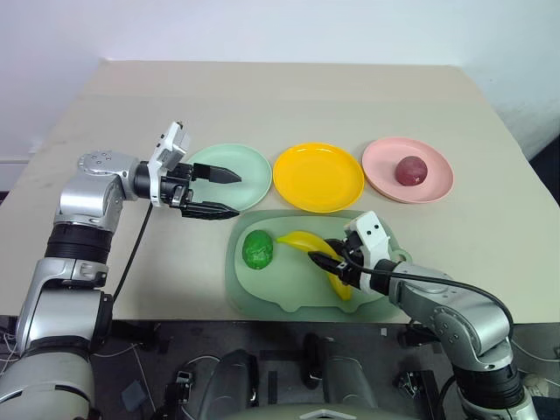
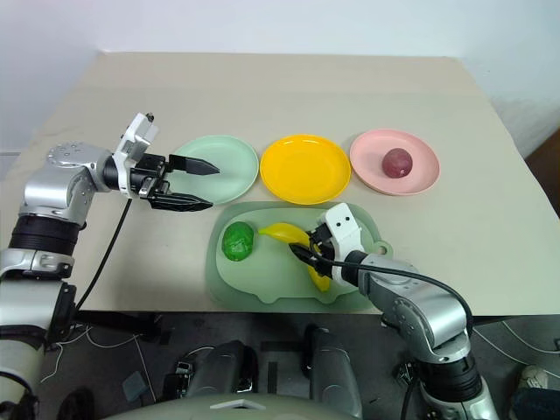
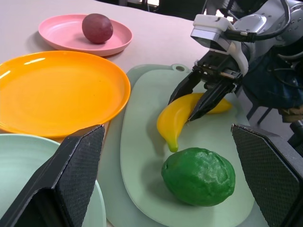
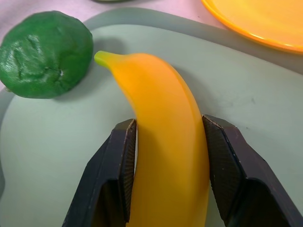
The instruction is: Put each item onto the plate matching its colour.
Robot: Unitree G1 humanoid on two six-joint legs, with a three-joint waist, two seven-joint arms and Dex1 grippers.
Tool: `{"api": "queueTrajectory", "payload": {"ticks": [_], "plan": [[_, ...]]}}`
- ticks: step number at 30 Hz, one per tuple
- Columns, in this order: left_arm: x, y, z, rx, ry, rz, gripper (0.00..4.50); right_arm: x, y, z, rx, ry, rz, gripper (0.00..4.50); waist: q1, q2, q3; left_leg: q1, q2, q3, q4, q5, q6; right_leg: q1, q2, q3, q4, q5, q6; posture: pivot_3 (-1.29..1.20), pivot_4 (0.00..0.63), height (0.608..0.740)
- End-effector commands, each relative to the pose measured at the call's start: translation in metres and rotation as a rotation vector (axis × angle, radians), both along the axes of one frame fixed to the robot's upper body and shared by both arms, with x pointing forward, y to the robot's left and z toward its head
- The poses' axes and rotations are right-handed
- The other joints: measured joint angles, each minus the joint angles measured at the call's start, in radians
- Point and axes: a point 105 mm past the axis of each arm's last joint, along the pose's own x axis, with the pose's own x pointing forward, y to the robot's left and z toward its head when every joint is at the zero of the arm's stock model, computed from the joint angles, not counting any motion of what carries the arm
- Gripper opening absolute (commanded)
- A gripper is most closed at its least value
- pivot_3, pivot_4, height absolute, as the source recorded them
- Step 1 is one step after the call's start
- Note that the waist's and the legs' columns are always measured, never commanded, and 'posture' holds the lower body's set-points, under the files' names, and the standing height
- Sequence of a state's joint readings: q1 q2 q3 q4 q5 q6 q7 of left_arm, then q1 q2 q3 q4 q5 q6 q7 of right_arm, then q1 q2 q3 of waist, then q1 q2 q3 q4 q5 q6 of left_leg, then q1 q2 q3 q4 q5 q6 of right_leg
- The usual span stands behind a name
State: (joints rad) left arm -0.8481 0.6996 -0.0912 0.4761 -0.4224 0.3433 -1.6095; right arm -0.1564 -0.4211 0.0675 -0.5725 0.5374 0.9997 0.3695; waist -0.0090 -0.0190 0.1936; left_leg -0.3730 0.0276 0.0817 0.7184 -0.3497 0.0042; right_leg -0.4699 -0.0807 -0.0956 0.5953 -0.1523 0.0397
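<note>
Right wrist view says it all: the right gripper (image 4: 168, 175) has its black fingers clamped on the curved yellow toy banana (image 4: 163, 142), which lies on the big pale-green rounded mat (image 1: 289, 293).

So roughly a third done. The dark red roundish toy fruit (image 1: 411, 171) already sits on the round pink plastic plate (image 1: 437, 184). The yellow plate (image 1: 318, 178) and mint green plate (image 1: 249, 171) are both empty.

Still left: banana to yellow, and the glossy green bumpy fruit (image 1: 257, 249), on the mat beside the banana, to mint. The left gripper (image 1: 225, 192) hangs over the mint plate's near edge, jaws wide, holding nothing.
</note>
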Motion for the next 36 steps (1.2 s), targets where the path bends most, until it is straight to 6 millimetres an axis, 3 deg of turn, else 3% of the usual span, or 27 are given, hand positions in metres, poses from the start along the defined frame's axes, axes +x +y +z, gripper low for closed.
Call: {"api": "queueTrajectory", "payload": {"ticks": [1,6,13,19,28,36], "plan": [[0.0,0.002,0.018,-0.006,-0.064,0.002,4.5,0.009,-0.002,0.039,0.126,-0.119,0.008,1.77,0.0,0.0,0.0,0.0,0.0,0.0,0.0,0.0,0.0,0.0,0.0,0.0,0.0,0.0,0.0,0.0,0.15,0.74],[0.0,0.001,0.018,-0.011,-0.067,0.001,4.5,0.031,-0.018,0.061,0.176,-0.158,-0.065,1.77,0.001,0.0,0.0,0.0,0.0,0.0,0.0,0.0,0.0,0.0,0.0,0.0,0.0,0.0,0.0,0.0,0.15,0.74],[0.0,0.0,0.016,-0.014,-0.063,0.005,4.5,0.082,-0.038,0.064,0.077,-0.216,-0.208,1.77,-0.002,0.0,0.0,0.0,0.0,0.001,0.0,0.0,0.0,0.0,0.0,0.0,0.0,0.0,0.0,0.0,0.15,0.74],[-0.002,0.002,0.014,-0.018,-0.059,0.014,4.5,0.114,-0.041,0.056,-0.078,-0.255,-0.225,1.77,-0.004,0.0,0.0,0.0,0.0,0.001,-0.001,0.0,0.0,-0.001,0.0,0.0,0.0,0.0,0.0,0.0,0.15,0.74],[-0.006,0.006,0.013,-0.019,-0.057,0.035,4.5,0.141,-0.028,0.063,-0.053,-0.289,-0.171,1.77,-0.006,0.001,0.0,0.0,0.0,0.002,-0.001,0.0,0.0,-0.001,0.0,0.0,0.0,0.0,0.0,0.0,0.15,0.74],[-0.006,0.008,0.013,-0.017,-0.061,0.044,4.5,0.148,-0.025,0.06,-0.016,-0.276,-0.173,4.45,-0.004,0.001,0.0,-0.001,0.0,0.003,-0.001,0.001,-0.002,-0.001,0.0,0.0,0.0,0.0,0.0,0.0,0.15,0.74]]}}
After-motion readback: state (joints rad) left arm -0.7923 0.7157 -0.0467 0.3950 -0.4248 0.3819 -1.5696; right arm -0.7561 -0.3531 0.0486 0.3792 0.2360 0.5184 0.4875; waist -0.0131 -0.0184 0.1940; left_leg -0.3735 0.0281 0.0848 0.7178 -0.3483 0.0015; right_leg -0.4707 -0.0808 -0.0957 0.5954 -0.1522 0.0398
